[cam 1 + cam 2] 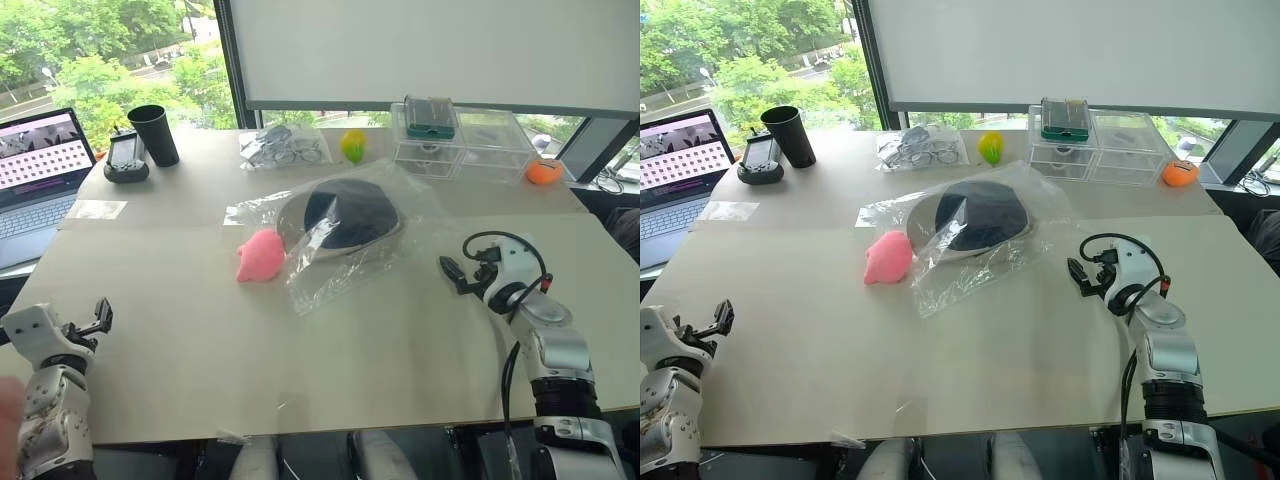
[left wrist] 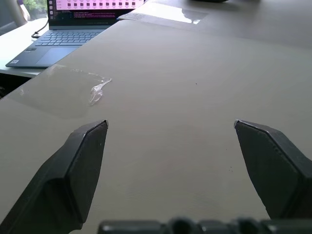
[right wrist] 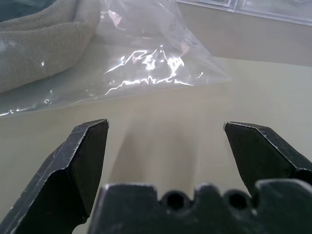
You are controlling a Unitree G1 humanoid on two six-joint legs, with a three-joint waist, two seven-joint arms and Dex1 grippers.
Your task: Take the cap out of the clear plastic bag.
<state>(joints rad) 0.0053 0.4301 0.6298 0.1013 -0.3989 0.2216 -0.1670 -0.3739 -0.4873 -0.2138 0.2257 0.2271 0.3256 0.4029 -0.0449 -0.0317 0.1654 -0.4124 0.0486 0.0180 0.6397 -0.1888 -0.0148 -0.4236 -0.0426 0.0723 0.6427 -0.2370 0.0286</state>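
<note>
Cap (image 1: 345, 213) inside clear plastic bag (image 1: 330, 262), mid-worktop (image 1: 200, 340), beside pink pig toy (image 1: 259, 256). Left gripper (image 2: 170, 131) and right gripper (image 3: 165, 129) fingers spread wide, grasping nothing.

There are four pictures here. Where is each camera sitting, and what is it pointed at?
Left eye and right eye views: on the head, looking down over the table, the cap inside the clear plastic bag, both arms below.
Left wrist view: on the left arm, past its open black fingers toward a laptop.
Right wrist view: on the right arm, past its open fingers at the bag.
Shared: bag and cap, in both eye views and the right wrist view.
</note>
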